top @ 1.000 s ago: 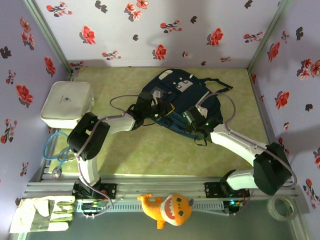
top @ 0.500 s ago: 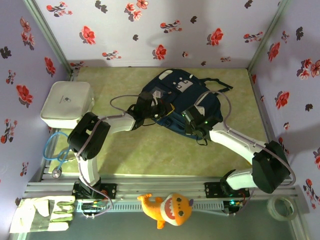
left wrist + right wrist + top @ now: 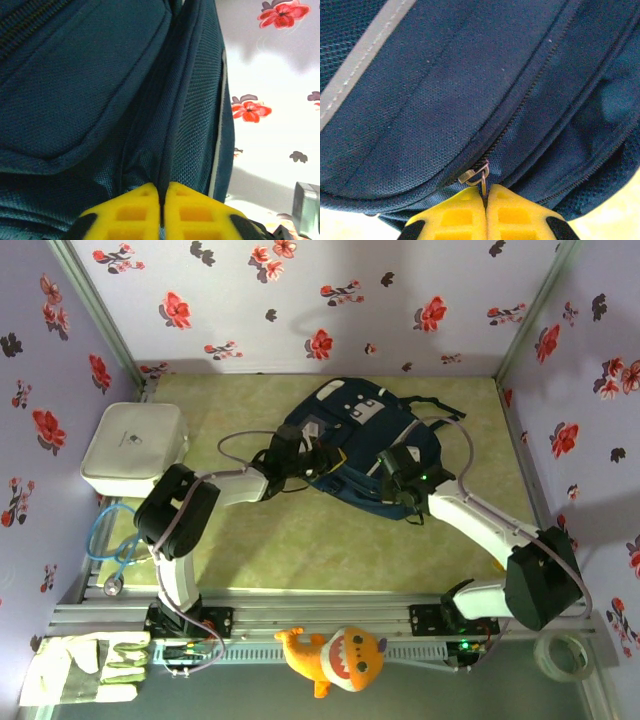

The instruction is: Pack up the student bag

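Note:
The student bag [image 3: 355, 435] lies on the green table top, navy with a white stripe [image 3: 367, 47] and a grey front patch. My left gripper [image 3: 316, 456] reaches in from the left at the bag's near left side. In the left wrist view its yellow fingers [image 3: 135, 210] are shut on a fold of the bag's navy fabric [image 3: 167, 150]. At the bag's near right side sits my right gripper [image 3: 394, 473]. Its yellow fingers [image 3: 457, 215] are shut on the metal zipper pull [image 3: 482, 177] of a dark zip line [image 3: 530, 95].
A white rounded box [image 3: 133, 448] stands at the left edge. A blue stethoscope [image 3: 110, 545] lies beside the left arm. Work gloves [image 3: 85, 665], an orange plush shark [image 3: 338, 658] and a tape roll [image 3: 560, 655] lie in front of the rail. Floral walls enclose three sides.
My right gripper has moved to the right and slightly away along the bag, and has just closed on the zipper pull. The left gripper has stayed where it was on the fabric.

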Robot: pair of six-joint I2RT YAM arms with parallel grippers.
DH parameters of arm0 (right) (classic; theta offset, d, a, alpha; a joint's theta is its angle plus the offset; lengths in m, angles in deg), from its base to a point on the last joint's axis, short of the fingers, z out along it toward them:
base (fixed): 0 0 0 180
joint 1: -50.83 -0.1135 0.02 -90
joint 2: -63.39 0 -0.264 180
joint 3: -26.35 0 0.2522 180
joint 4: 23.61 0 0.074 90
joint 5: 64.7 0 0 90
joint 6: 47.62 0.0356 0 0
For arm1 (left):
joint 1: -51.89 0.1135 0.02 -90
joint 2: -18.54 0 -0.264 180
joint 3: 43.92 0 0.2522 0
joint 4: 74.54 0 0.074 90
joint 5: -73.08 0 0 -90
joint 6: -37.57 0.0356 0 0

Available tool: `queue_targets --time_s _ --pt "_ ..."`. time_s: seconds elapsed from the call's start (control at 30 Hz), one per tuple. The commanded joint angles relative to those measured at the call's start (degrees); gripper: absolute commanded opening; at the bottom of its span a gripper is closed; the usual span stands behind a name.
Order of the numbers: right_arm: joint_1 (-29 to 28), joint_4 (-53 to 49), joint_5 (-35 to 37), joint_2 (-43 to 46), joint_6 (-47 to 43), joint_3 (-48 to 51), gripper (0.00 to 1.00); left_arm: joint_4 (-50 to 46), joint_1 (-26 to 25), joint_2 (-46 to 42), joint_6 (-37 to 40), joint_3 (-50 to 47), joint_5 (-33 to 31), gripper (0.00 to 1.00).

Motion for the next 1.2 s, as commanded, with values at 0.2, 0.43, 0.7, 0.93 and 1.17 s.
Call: queue_targets --time_s 0.2,0.43,0.7,0.93,1.17 --pt "-6.17 6.73 -9.79 -7.62 -9.23 -10.4 0.0 -0.63 7.12 -7.65 3.45 -8.11 -3.21 0.52" --pt "-9.07 11.48 -14.88 -17.23 -8.56 -18.56 0.0 -0.8 9.6 -12.21 3.03 -12.61 -4.42 0.56" --pt "-10.57 14.2 -17.24 -21.53 -6.84 -21.5 0.0 -3.14 10.12 -13.49 4.61 -12.27 -5.0 0.49" --pt "-10.68 15.0 -18.21 -20.96 -5.9 -20.23 0.0 -5.85 10.08 -12.06 7.02 -10.23 -5.54 0.32" --pt "-10.68 15.04 -17.84 -20.61 -5.61 -19.8 0.0 -9.88 10.16 -14.54 9.94 -9.65 -8.02 0.36"
